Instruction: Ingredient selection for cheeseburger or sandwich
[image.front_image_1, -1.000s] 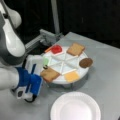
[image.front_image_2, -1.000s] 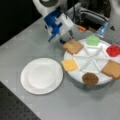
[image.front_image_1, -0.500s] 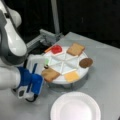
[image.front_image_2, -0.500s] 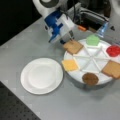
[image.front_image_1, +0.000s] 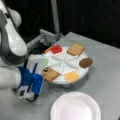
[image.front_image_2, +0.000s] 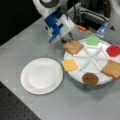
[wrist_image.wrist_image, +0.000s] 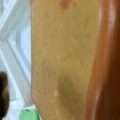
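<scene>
Little has moved since the earlier frames: the end effector (image.front_image_2: 68, 40) still sits at the toast (image.front_image_2: 72, 47), touching its edge at the tray's (image.front_image_2: 75, 75) rim nearest the arm. Whether it grips cannot be told. The plate (image.front_image_2: 41, 75) lies beside the tray on the surface (image.front_image_2: 20, 42).

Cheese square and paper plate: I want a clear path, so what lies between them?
Only bare table between the cheese square and paper plate, in both front views.
</scene>
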